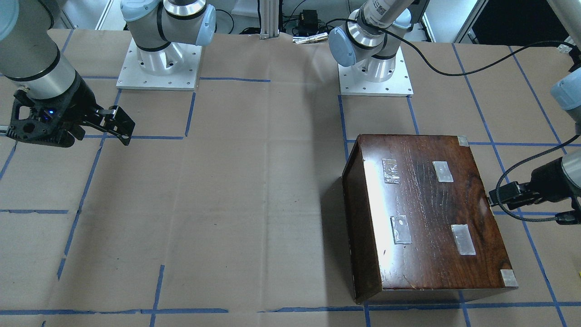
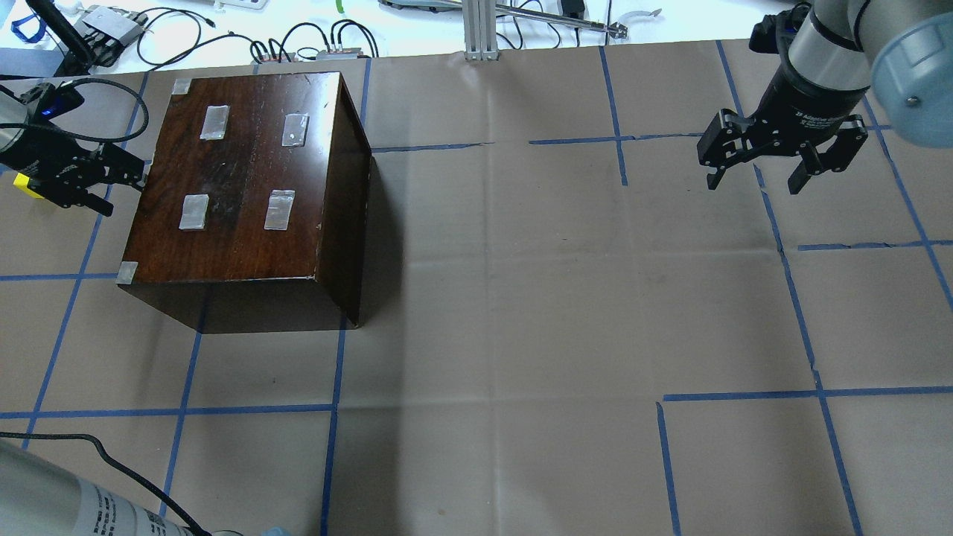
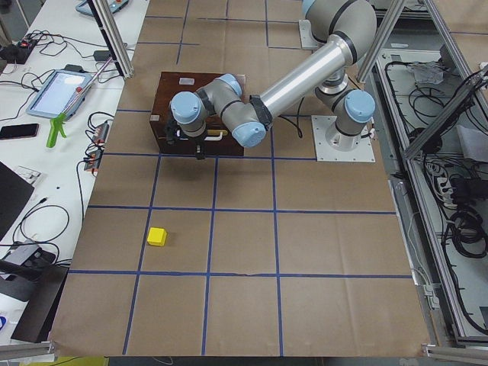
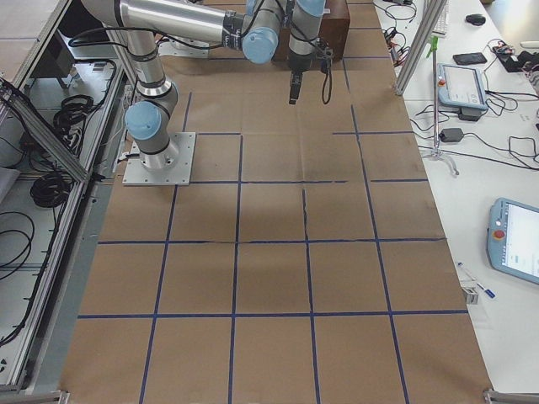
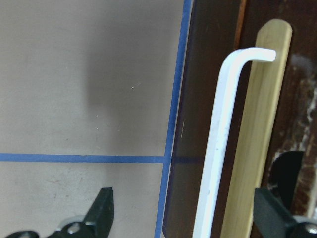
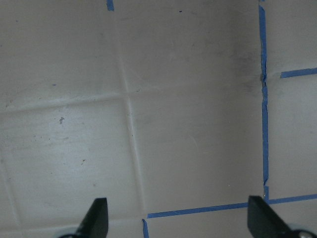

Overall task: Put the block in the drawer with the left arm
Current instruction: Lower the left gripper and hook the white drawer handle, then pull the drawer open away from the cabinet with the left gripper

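Observation:
The dark brown cabinet [image 2: 246, 186] stands on the table, also in the front view [image 1: 426, 213]. Its drawer is shut. Only the drawer front shows, with a white handle [image 5: 218, 148] on a pale wood strip [image 5: 260, 114]. My left gripper [image 5: 185, 213] is open at that front, with the handle between its fingers [image 5: 101, 210]. It shows at the cabinet's side in the overhead view [image 2: 123, 190]. The yellow block [image 3: 157, 237] lies on the paper away from the cabinet, partly hidden behind the left gripper in the overhead view [image 2: 22, 184]. My right gripper [image 2: 752, 179] is open and empty.
Brown paper with blue tape lines [image 2: 521, 335] covers the table. The two arm bases [image 1: 159, 63] [image 1: 374, 68] stand at the robot's side. Cables and boxes [image 2: 223, 37] lie beyond the far edge. A black cable [image 1: 499, 190] loops by the left wrist.

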### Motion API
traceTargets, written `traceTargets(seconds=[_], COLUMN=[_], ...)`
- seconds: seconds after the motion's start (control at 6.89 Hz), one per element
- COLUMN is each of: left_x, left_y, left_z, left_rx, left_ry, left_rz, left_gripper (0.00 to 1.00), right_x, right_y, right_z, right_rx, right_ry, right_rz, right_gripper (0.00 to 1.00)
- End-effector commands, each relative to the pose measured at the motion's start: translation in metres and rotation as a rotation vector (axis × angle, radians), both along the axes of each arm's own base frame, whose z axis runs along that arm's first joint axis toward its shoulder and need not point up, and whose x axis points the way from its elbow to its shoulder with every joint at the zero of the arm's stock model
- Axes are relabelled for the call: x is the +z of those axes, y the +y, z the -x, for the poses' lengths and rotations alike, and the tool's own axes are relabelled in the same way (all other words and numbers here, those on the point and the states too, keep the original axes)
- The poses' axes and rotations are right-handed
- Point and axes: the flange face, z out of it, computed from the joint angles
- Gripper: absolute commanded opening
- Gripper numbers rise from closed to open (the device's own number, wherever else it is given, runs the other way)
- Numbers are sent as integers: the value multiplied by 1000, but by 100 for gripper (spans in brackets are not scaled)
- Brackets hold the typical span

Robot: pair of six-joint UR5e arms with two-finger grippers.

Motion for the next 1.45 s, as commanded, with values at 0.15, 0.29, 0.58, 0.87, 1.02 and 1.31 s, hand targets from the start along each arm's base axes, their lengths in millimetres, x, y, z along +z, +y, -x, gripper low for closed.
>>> traceTargets(seconds=[0.15, 0.29, 0.58, 0.87, 1.02, 1.31], left_x=[-14, -16, -16, -14, -11, -11], left_y=[-5, -5, -12, -11, -10, -3], left_z=[-2, -3, -9, -13, -18, -40], left_rx=[-4, -4, -9, -10, -33, -46], left_ry=[5, 5, -8, -14, -17, -24], left_rz=[-8, -6, 5, 8, 20, 37], left_gripper=[99, 99, 99, 99, 99, 99], right_x=[0, 0, 0, 0, 0, 0], right_y=[0, 0, 0, 0, 0, 0], right_z=[0, 0, 0, 0, 0, 0], right_rx=[1, -1, 1, 1, -1, 1], right_ry=[0, 0, 0, 0, 0, 0], right_rz=[-1, -1, 1, 1, -1, 1], right_gripper=[100, 100, 100, 100, 100, 100])
